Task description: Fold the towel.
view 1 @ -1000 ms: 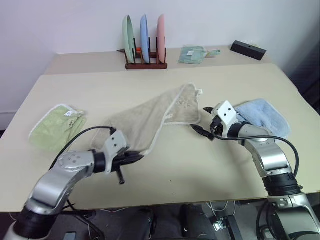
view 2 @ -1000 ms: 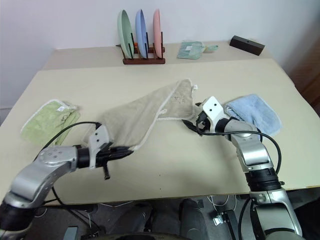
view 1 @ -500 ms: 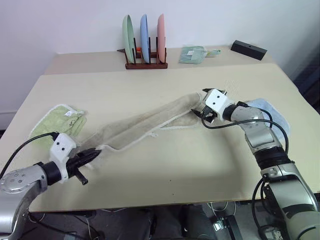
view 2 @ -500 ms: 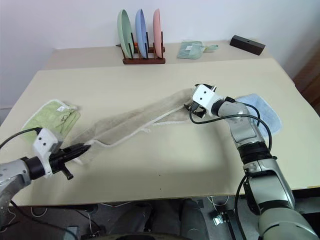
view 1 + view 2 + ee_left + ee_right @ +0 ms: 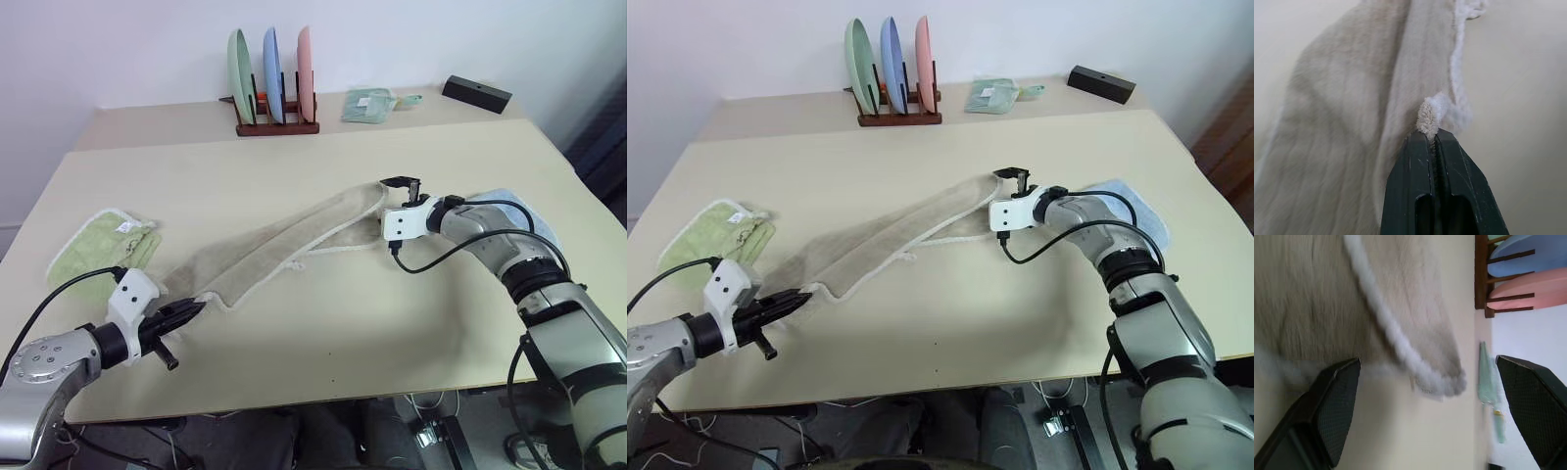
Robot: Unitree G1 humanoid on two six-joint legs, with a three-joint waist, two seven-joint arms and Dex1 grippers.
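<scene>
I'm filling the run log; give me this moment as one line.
towel: stretched across table | left gripper: shut on towel corner | right gripper: jaws open at far corner | fold: not made

On the table (image 5: 323, 333), the towel (image 5: 284, 245) is stretched from 8 o'clock to 2 o'clock; a plate rack (image 5: 274, 125) is parked at 12, a second towel (image 5: 98, 257) at 9.
</scene>
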